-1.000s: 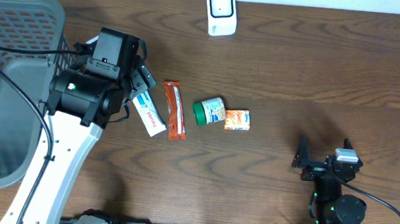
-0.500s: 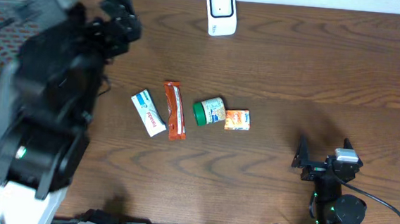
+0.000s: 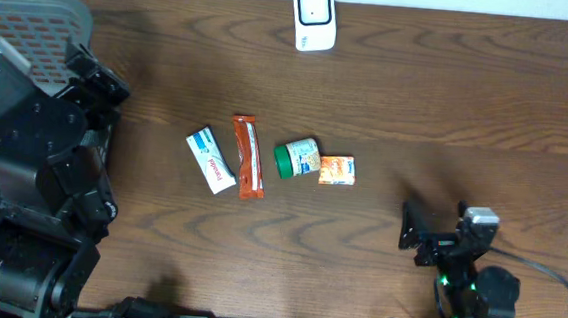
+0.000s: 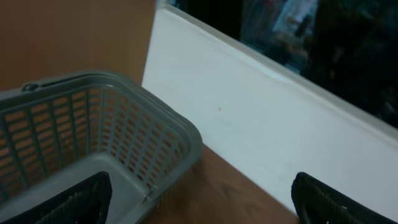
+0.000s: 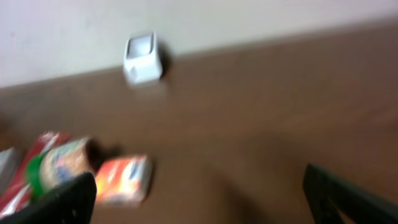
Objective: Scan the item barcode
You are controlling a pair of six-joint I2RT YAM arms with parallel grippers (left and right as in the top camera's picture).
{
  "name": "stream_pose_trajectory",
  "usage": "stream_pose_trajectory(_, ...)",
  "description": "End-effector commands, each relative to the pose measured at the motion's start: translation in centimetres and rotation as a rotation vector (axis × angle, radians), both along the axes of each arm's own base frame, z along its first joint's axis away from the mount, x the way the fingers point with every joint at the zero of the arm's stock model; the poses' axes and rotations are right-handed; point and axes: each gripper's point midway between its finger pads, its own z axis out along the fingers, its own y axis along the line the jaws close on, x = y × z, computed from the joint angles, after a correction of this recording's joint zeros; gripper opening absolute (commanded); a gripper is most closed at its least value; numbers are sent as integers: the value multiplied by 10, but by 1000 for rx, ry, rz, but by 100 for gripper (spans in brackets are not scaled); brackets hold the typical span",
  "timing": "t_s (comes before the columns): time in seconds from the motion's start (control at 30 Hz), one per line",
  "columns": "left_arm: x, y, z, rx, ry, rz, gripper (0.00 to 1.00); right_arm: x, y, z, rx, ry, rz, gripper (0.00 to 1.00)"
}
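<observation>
Nearest, at the right, the right tool (image 3: 439, 232) sits low over the counter (image 3: 468, 112) with its jaws spread wide and nothing between them. Its own camera looks across at the goods.

Mid-counter, four items lie in a short row, all untouched:
- an orange packet (image 3: 336, 170) at the right end
- a green-capped jar (image 3: 297, 157) on its side, touching or just beside the packet
- a red bar wrapper (image 3: 248, 157)
- a white and blue box (image 3: 210, 160) at the left end

Farther left, the left tool (image 4: 199, 208) is lifted high above the grey basket (image 3: 34, 11). It is open and empty, and its camera faces the basket's far corner and the wall (image 4: 249, 124). The white scanner (image 3: 314, 17) stands upright at the far edge, well apart from the row.

The step in hand looks like choosing and picking one item. The packet is the right arm's closest target, and the box the left arm's. Take the item by its narrow sides so the printed face stays uncovered. No barcode can be made out from here, so expect to turn the item once it is lifted. Then carry it far and present that face squarely to the scanner window. Mind the jar: it may roll if nudged.
</observation>
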Motion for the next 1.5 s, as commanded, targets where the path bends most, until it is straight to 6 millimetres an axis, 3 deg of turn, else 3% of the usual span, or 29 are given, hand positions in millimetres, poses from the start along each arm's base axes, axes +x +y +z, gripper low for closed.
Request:
stream_pose_trajectory(0.0, -8, 11, 0, -69, -46, 79, 93, -8, 22, 9, 87, 102, 95, 99)
stream_pose_trajectory(0.23, -11, 11, -14, -88, 0, 85, 93, 13, 38, 76, 33, 241, 159, 99)
stream_pose_trajectory(0.3, -12, 11, -12, -90, -7, 85, 93, 21, 43, 87, -14, 335, 161, 99)
stream_pose_trajectory(0.4, -17, 13, -3, -103, -52, 82, 97, 33, 67, 90, -75, 490, 229, 99)
stream_pose_trajectory(0.5, -29, 16, 6, -106, -86, 78, 99, 48, 94, 75, -84, 590, 309, 99)
stream_pose_trajectory(0.63, -45, 20, 12, -79, -98, 70, 99, 58, 118, 30, -74, 739, 374, 99)
stream_pose_trajectory(0.8, -57, 23, 7, -72, -74, 71, 99, 60, 103, -36, -134, 967, 160, 99)
stream_pose_trajectory(0.93, -58, 23, 0, -60, -38, 72, 99, 58, 123, -64, -196, 1011, 179, 99)
stream_pose_trajectory(1.1, -58, 24, -4, -54, -16, 73, 99, 63, 145, -75, -227, 967, 133, 99)
stream_pose_trajectory(1.27, -59, 24, -8, -49, 1, 73, 99, 74, 132, -73, -274, 904, -12, 99)
stream_pose_trajectory(1.47, -60, 24, -9, -47, 7, 73, 99, 87, 138, -77, -246, 872, -8, 99)
